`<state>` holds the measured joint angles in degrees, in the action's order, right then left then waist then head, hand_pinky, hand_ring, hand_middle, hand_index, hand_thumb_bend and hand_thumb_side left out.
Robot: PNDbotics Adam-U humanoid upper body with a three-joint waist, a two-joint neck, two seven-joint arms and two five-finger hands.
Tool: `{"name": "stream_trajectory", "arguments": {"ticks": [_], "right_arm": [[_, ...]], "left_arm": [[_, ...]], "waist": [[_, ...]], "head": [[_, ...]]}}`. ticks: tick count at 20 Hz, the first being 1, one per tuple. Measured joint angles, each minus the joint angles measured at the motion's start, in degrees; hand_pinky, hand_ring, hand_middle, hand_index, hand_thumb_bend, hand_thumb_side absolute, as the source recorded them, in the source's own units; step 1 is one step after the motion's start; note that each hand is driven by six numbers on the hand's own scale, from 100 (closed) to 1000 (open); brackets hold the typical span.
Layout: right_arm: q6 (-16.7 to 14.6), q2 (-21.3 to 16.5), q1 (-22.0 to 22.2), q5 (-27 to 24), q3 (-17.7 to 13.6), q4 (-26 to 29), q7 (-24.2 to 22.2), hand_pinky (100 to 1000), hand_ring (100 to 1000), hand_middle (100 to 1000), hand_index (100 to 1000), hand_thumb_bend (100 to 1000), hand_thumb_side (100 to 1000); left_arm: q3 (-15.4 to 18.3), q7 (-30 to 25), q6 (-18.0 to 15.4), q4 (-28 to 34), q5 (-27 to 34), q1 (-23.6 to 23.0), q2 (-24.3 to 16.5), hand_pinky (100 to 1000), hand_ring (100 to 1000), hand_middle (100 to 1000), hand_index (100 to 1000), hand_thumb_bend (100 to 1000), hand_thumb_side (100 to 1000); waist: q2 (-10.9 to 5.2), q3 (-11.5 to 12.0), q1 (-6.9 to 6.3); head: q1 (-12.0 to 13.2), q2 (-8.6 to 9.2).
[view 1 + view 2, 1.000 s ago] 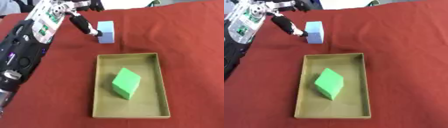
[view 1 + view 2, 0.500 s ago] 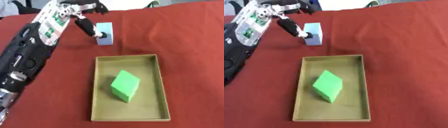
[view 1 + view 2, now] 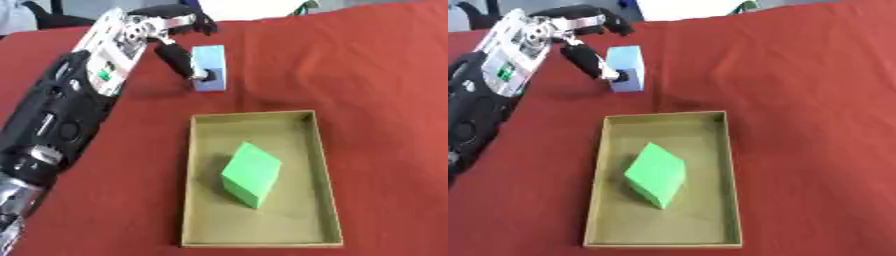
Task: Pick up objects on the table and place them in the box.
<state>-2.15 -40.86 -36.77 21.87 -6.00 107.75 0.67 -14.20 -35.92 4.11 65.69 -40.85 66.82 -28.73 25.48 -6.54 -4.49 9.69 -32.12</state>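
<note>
Green block (image 3: pixel 251 173) lies tilted inside the tan box (image 3: pixel 324 175), which sits on the red cloth (image 3: pixel 376 90). Beyond the box's far left corner stands a pale blue block (image 3: pixel 210 67) on the cloth. The left hand (image 3: pixel 166 35) reaches over it, thumb tip in front of its near face and fingers arched above; it is not gripping yet.

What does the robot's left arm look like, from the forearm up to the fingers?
The left arm has a bulky black shell with round joints and a silver section near the bottom edge. Toward the wrist comes a white and silver panel with a small green mark. The left hand is mostly black, with dark slender fingers and black tips. The right arm is not visible.
</note>
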Motion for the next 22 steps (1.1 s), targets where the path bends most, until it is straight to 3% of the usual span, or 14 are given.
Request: {"name": "stream_trajectory", "arguments": {"ticks": [11,18,20,22], "right_arm": [[-0.01,0.73,0.03,-0.26,-0.38,0.00,-0.34,743,722,684,843,100,886],[-0.04,0.82,0.54,-0.28,-0.73,-0.01,-0.41,742,722,684,842,100,891],[-0.03,0.91,0.62,-0.29,-0.75,-0.01,-0.42,742,722,683,842,100,894],[-0.01,1.07,0.97,-0.29,-0.92,-0.02,-0.44,742,722,683,841,100,897]], "left_arm": [[0.67,1.10,-0.84,-2.92,-1.01,-0.35,1.04,875,883,767,856,406,259],[1.31,2.24,-0.59,-3.80,-0.91,-0.37,1.47,760,746,586,719,242,168],[1.34,2.38,-0.47,-3.81,-0.59,-0.37,1.48,737,720,563,698,184,102],[1.34,2.61,-0.24,-3.80,-0.39,-0.37,1.48,731,715,558,693,134,100]], "waist": [[0.74,-0.88,-0.01],[0.79,-0.86,0.00],[0.79,-0.81,0.02],[0.78,-0.74,0.04]], "head": [[0.76,0.52],[0.77,0.52],[0.77,0.51],[0.77,0.48]]}}
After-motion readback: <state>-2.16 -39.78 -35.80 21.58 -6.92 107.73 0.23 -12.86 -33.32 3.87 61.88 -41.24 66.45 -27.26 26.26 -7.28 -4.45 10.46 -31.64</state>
